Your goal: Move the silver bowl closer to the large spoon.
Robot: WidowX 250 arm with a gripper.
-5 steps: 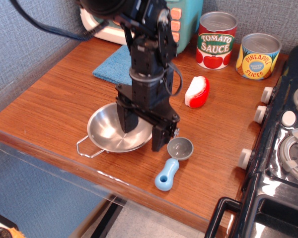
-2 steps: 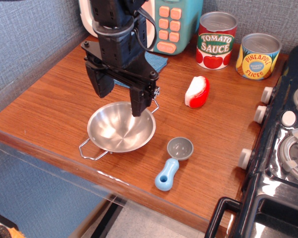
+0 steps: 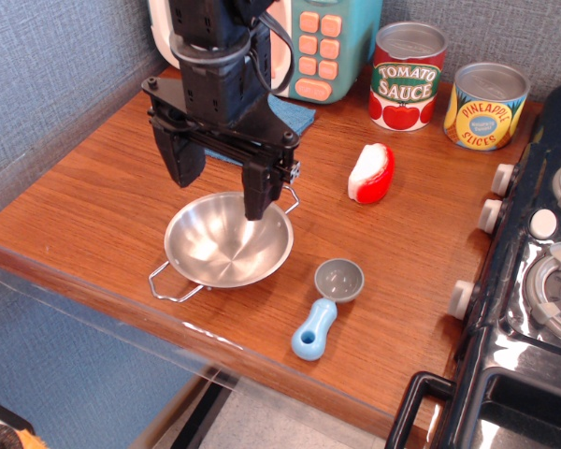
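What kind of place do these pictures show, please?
Most likely a toy play kitchen. A black stove with knobs stands beside a wooden counter, toy tomato sauce and pineapple cans stand at the back, and a silver bowl lies near a large spoon.

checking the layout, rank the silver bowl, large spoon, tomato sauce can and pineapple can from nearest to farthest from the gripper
1. silver bowl, right under the open gripper
2. large spoon, toward the front edge, right of the bowl
3. tomato sauce can, at the back
4. pineapple can, back right by the stove
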